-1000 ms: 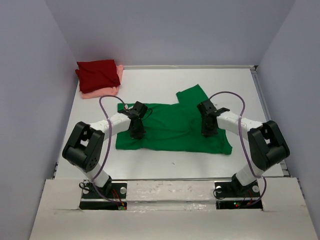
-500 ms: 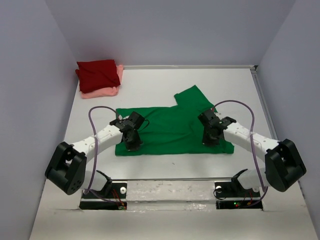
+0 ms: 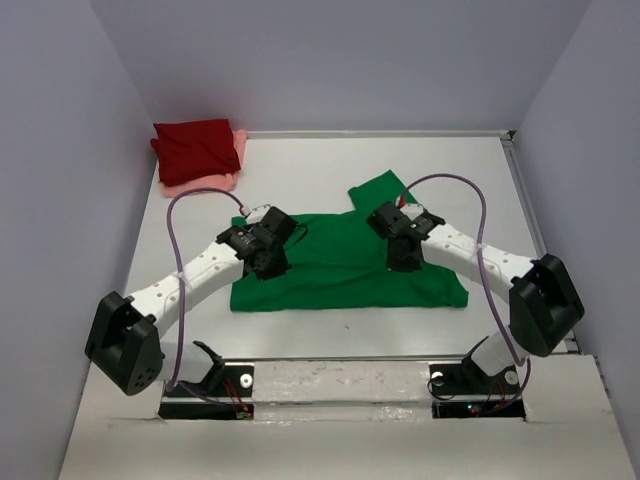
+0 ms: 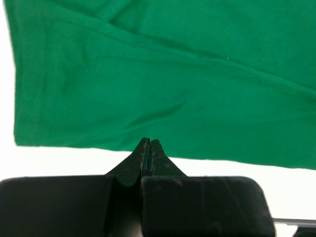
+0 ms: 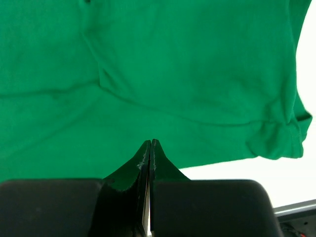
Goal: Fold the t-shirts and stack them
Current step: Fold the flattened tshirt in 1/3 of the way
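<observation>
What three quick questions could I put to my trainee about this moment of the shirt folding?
1. True or false: the left tool and the right tool both stand wide open.
2. Which t-shirt lies uppermost in the far left corner? A) green B) dark red C) salmon pink
3. Fill in: the cloth lying under both tools is the ___ t-shirt.
Key: 1. False; the wrist views show both shut. 2. B; the dark red t-shirt lies on the salmon pink t-shirt. 3. Green; it is the green t-shirt.
</observation>
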Motion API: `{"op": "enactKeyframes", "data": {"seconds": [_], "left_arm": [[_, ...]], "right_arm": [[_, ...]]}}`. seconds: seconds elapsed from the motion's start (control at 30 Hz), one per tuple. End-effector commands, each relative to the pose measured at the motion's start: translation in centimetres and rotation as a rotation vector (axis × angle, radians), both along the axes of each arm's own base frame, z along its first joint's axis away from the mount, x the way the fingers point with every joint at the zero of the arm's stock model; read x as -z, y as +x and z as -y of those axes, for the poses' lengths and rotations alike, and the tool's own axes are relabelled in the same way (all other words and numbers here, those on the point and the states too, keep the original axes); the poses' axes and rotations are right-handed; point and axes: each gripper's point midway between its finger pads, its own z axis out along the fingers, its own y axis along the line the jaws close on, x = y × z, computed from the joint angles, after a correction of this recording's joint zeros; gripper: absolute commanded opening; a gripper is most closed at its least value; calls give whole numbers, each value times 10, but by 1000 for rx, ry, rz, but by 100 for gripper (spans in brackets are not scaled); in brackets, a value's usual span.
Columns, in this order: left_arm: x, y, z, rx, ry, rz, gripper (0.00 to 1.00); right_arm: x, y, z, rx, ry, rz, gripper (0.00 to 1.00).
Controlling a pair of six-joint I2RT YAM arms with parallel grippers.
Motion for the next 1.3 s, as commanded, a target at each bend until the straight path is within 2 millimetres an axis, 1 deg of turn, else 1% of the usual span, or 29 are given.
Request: {"op": "enactKeyframes", "data": {"seconds": [0.0, 0.03, 0.07, 0.13, 0.17, 0.23, 0.3, 0.33, 0.37, 0.4, 0.5, 0.57, 0.63, 0.7, 0.73, 0.83, 0.9, 0.97, 1.07, 1.13, 1.17, 1.23, 1.27], "left_arm": [[14, 10, 11, 57, 23, -26, 0], [16, 14, 16, 64, 13, -19, 0], [25, 13, 17, 73, 21, -40, 0], [32, 16, 22, 91, 17, -47, 0], [41, 16, 22, 94, 35, -72, 0], [47, 17, 27, 111, 28, -84, 0], [54, 17, 28, 117, 39, -98, 0], [56, 18, 28, 119, 41, -99, 0], [57, 19, 29, 121, 40, -99, 0], [58, 19, 29, 123, 42, -96, 0], [57, 22, 30, 130, 48, -90, 0], [56, 23, 31, 134, 46, -84, 0], [55, 25, 30, 134, 52, -78, 0], [57, 25, 30, 134, 56, -81, 0], [58, 25, 29, 134, 59, -83, 0], [67, 24, 30, 135, 73, -114, 0], [77, 21, 28, 125, 91, -149, 0], [84, 18, 27, 123, 104, -171, 0], [99, 12, 25, 118, 121, -223, 0], [104, 10, 29, 127, 102, -235, 0], [107, 5, 30, 134, 87, -253, 0], [108, 3, 33, 131, 66, -255, 0], [109, 1, 33, 132, 60, -261, 0]], "right_arm": [[0, 21, -1, -4, -104, 25, 0], [3, 23, -1, 0, -117, 22, 0], [11, 26, -2, -2, -134, 3, 0], [19, 29, -3, 0, -151, -2, 0], [28, 28, -3, -5, -167, -23, 0], [35, 31, -5, -6, -173, -30, 0], [43, 33, -8, -15, -176, -38, 0], [44, 34, -8, -14, -179, -37, 0], [45, 39, -12, -25, -162, -22, 0], [46, 39, -16, -39, -147, -25, 0], [43, 45, -25, -72, -104, 2, 0], [41, 47, -28, -92, -90, 17, 0], [33, 51, -30, -105, -76, 45, 0], [33, 51, -32, -122, -68, 44, 0], [32, 53, -29, -111, -67, 47, 0], [36, 49, -32, -114, -55, 21, 0], [37, 46, -31, -107, -49, 14, 0], [41, 40, -29, -97, -46, 0, 0], [47, 30, -27, -97, -32, -34, 0], [49, 25, -25, -89, -27, -44, 0], [53, 20, -22, -88, -31, -58, 0], [58, 13, -22, -92, -19, -84, 0], [63, 7, -20, -90, -20, -104, 0]]}}
